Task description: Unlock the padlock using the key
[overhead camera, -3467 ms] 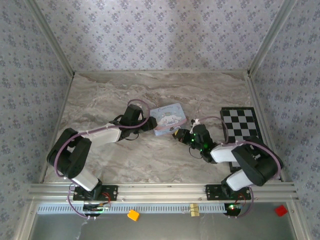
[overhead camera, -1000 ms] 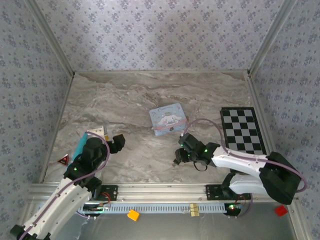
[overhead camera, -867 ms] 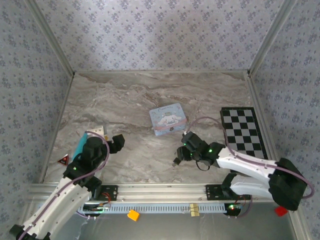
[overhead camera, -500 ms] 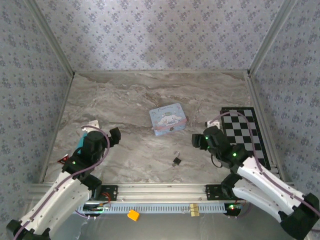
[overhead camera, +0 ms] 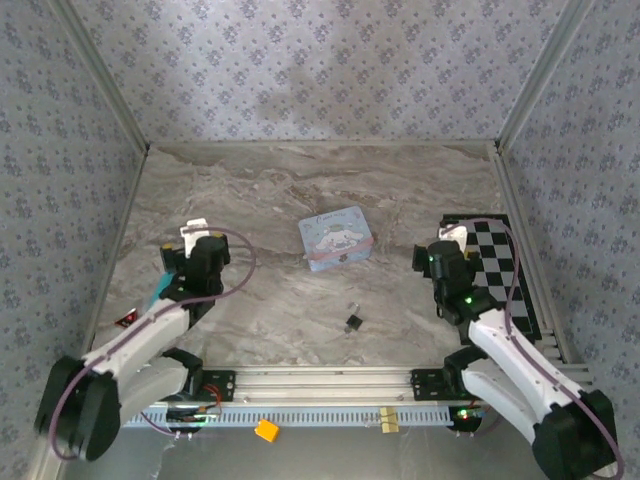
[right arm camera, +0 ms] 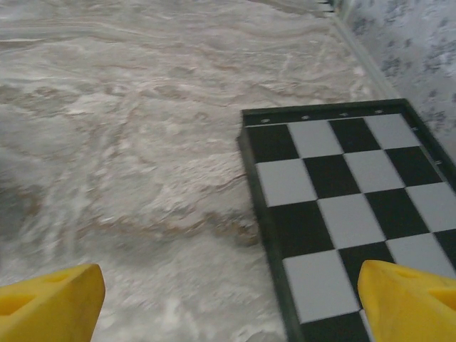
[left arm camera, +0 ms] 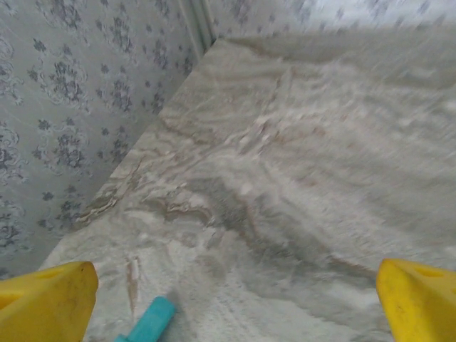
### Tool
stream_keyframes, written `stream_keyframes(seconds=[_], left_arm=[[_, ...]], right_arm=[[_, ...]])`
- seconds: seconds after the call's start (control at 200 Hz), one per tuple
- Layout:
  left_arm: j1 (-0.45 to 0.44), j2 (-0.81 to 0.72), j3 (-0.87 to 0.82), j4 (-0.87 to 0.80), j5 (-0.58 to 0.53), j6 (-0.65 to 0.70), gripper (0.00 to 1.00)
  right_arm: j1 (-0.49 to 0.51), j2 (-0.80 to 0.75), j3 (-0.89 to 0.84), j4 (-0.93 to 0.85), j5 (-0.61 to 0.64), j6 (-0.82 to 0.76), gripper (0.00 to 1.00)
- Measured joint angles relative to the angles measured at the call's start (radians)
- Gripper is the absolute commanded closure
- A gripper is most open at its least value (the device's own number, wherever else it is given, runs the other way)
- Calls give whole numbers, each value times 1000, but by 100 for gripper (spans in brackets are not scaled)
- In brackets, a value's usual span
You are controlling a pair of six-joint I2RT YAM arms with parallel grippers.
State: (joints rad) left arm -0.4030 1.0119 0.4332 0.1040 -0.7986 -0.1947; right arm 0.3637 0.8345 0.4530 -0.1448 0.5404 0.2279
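Key too small to make out. Padlock (overhead camera: 354,321) lies free near table (overhead camera: 280,190) front edge, centre. Teal thing (left arm camera: 148,325) cut off. Left gripper (left arm camera: 231,303) and right gripper (right arm camera: 228,299) gape wide, both empty. Case (overhead camera: 337,238) mid-table. Chessboard (right arm camera: 342,185) at right edge.

Case (overhead camera: 337,238) sits mid-table (overhead camera: 250,190). Padlock (overhead camera: 354,321) lies on the table at the case's 6 o'clock, apart. Board (overhead camera: 490,262) at 3 o'clock. Left gripper (left arm camera: 229,302) at 9 o'clock, right gripper (right arm camera: 228,299) between case and board.
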Motion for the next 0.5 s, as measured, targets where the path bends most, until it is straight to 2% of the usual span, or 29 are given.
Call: stream_keyframes(seconds=[0.205, 0.5], left_arm=[[146, 123, -18, 185, 159, 115, 0], [318, 356, -99, 550, 419, 172, 0]], right_arm=[[-115, 147, -28, 196, -1, -83, 7], [-175, 375, -114, 575, -20, -232, 6]])
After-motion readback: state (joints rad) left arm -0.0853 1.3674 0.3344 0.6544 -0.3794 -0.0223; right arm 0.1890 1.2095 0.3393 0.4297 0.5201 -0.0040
